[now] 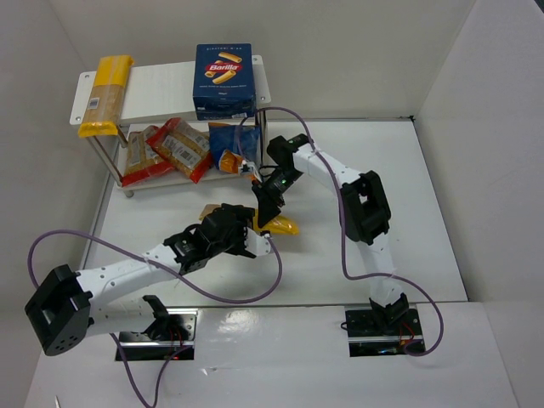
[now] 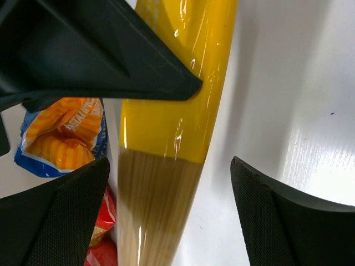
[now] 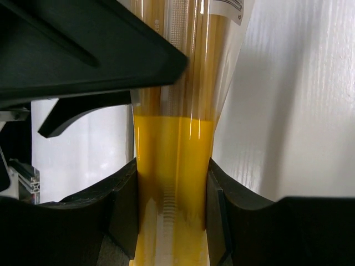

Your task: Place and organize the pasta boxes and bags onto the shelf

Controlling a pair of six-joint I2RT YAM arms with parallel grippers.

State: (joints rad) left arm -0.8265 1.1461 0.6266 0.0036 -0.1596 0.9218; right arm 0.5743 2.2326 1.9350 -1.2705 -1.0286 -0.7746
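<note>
A long yellow spaghetti bag (image 1: pixel 286 226) lies between both grippers at the table's middle, running left to right. My right gripper (image 1: pixel 268 206) is shut on it; in the right wrist view both pads press the bag (image 3: pixel 172 149) from the sides, with the gripper (image 3: pixel 172 185) centred on it. My left gripper (image 1: pixel 246 234) is open, its fingers straddling the bag (image 2: pixel 166 133) without touching it, as the left wrist view shows (image 2: pixel 169 172). On the shelf's top board are the Barilla box (image 1: pixel 224 81) and another spaghetti bag (image 1: pixel 106 95). Red-orange bags (image 1: pixel 170 149) and a blue bag (image 1: pixel 229 146) lie on the lower board.
White walls close in the table at the left, back and right. Purple cables loop over the table near both arms (image 1: pixel 255 293). The blue bag (image 2: pixel 61 138) and a red bag (image 2: pixel 102 235) show just beyond the left fingers.
</note>
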